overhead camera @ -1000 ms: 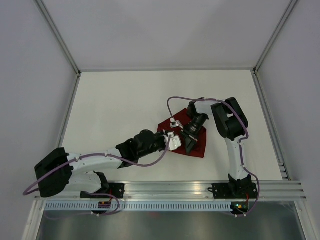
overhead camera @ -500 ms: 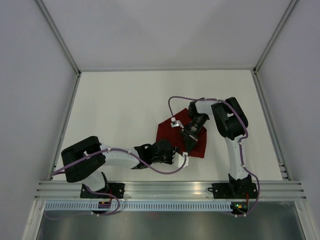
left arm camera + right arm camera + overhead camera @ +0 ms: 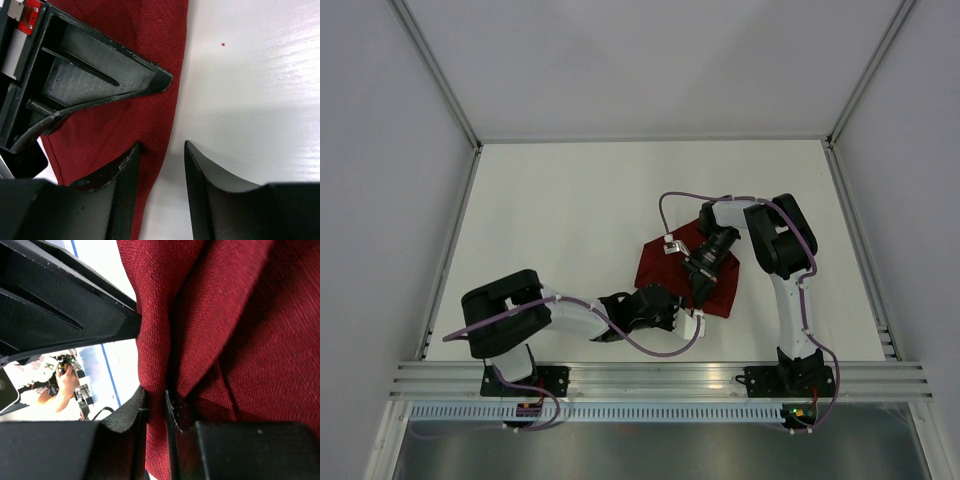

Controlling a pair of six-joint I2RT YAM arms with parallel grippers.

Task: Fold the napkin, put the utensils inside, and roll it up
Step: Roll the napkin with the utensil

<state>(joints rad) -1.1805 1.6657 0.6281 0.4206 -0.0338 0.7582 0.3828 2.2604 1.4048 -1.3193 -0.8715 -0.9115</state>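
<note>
The maroon napkin [image 3: 652, 268] lies bunched on the white table, right of centre. My right gripper [image 3: 701, 288] comes down onto it from behind and is shut on a raised fold of the cloth [image 3: 240, 315], which is pinched between the jaws [image 3: 156, 398]. My left gripper [image 3: 693, 322] sits low at the napkin's near edge and is open [image 3: 162, 147]. One of its fingers [image 3: 125, 170] rests over the cloth [image 3: 150, 110] and the other over bare table. A black finger of the right gripper [image 3: 90, 75] shows just ahead of it. No utensils are in view.
The aluminium rail [image 3: 660, 380] with both arm bases runs along the near edge. Grey walls and a metal frame [image 3: 455, 235] bound the white table [image 3: 570, 200]. Purple cables loop beside each arm.
My left arm has pulled back toward the near edge and folded up, and its jaws have widened. The right gripper has kept its hold on the napkin and hardly moved.
</note>
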